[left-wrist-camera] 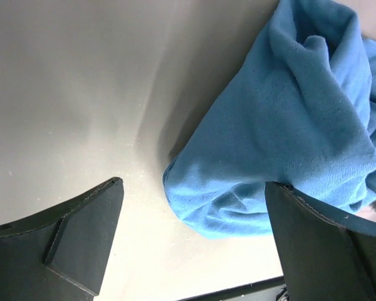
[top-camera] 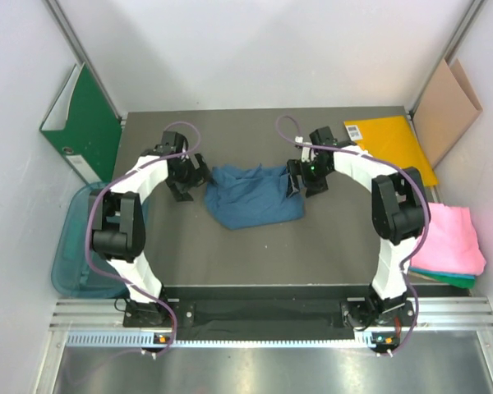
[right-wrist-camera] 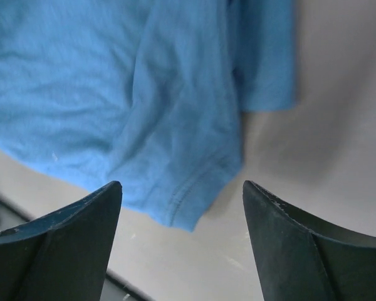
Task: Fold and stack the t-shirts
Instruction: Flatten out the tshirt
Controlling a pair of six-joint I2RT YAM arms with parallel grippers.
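The dark blue t-shirt (top-camera: 255,197) lies crumpled in the middle of the table. My left gripper (top-camera: 189,182) is open just left of it; in the left wrist view a bunched edge of the shirt (left-wrist-camera: 288,132) lies between my fingers (left-wrist-camera: 81,232), nearer the right one. My right gripper (top-camera: 300,182) is open at the shirt's right edge; in the right wrist view a hemmed corner (right-wrist-camera: 175,150) hangs between my fingers (right-wrist-camera: 288,244). A folded pink t-shirt (top-camera: 448,238) lies on a teal-green one (top-camera: 456,281) at the right.
A green binder (top-camera: 82,123) leans at the back left. A yellow envelope (top-camera: 394,144) and a brown cardboard sheet (top-camera: 445,111) are at the back right. A teal bin (top-camera: 70,246) stands left of the table.
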